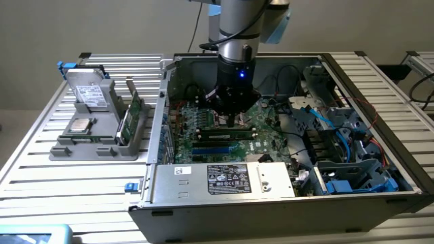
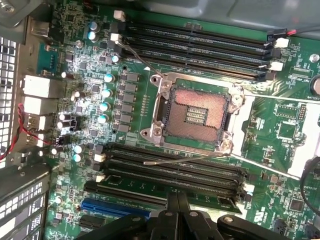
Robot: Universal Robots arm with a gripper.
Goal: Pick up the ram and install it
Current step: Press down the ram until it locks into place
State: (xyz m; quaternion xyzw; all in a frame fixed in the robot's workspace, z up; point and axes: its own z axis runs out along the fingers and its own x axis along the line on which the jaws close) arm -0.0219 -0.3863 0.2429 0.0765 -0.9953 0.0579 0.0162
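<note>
Pressing down inside the open computer case (image 1: 379, 157), the gripper (image 1: 233, 120) is clenched, fingertips bearing on the ram (image 1: 227, 135), which lies in a motherboard (image 2: 135, 95) slot, presumably to seat it.

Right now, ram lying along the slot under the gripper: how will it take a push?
The ram is a long, thin board: probably stiff lengthwise, but it may tilt or flex if pushed off-centre. Its exposed face looks scratch-prone. The shut gripper sits near its middle, which should spread force evenly.
</note>
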